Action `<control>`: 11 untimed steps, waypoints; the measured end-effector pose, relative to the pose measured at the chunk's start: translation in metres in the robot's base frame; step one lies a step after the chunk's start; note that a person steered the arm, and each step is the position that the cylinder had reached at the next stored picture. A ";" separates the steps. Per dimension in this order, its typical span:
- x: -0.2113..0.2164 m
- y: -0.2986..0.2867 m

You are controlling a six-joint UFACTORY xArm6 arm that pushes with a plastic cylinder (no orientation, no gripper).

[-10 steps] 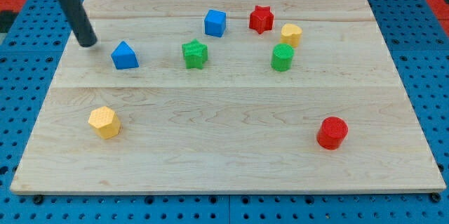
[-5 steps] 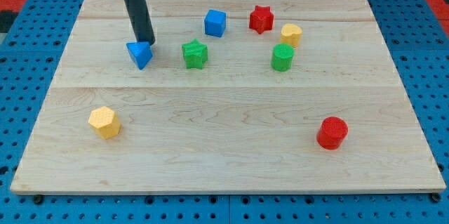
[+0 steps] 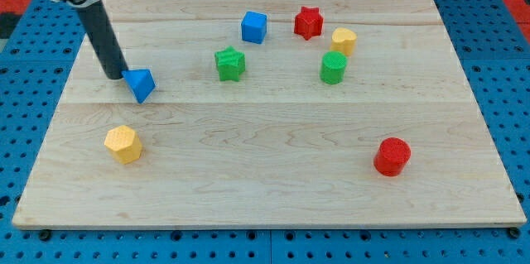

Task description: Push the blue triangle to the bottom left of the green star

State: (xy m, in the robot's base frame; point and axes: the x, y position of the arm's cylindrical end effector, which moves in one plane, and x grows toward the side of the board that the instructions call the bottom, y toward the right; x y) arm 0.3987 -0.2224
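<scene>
The blue triangle (image 3: 141,84) lies on the wooden board (image 3: 265,173) at the view's left, well left of and a little below the green star (image 3: 230,63). My tip (image 3: 113,74) sits just at the triangle's upper left, touching or almost touching it. The dark rod rises from the tip toward the view's top left.
A blue cube (image 3: 254,26), a red star (image 3: 308,22), a yellow heart (image 3: 344,41) and a green cylinder (image 3: 333,68) stand near the view's top. A yellow hexagon (image 3: 123,143) lies at the lower left, a red cylinder (image 3: 392,156) at the lower right.
My tip swung right to the triangle's top, then back left and down. The blue triangle turned and moved left and down, away from the green star.
</scene>
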 end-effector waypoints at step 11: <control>0.072 0.069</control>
State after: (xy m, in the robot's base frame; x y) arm 0.4706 -0.1534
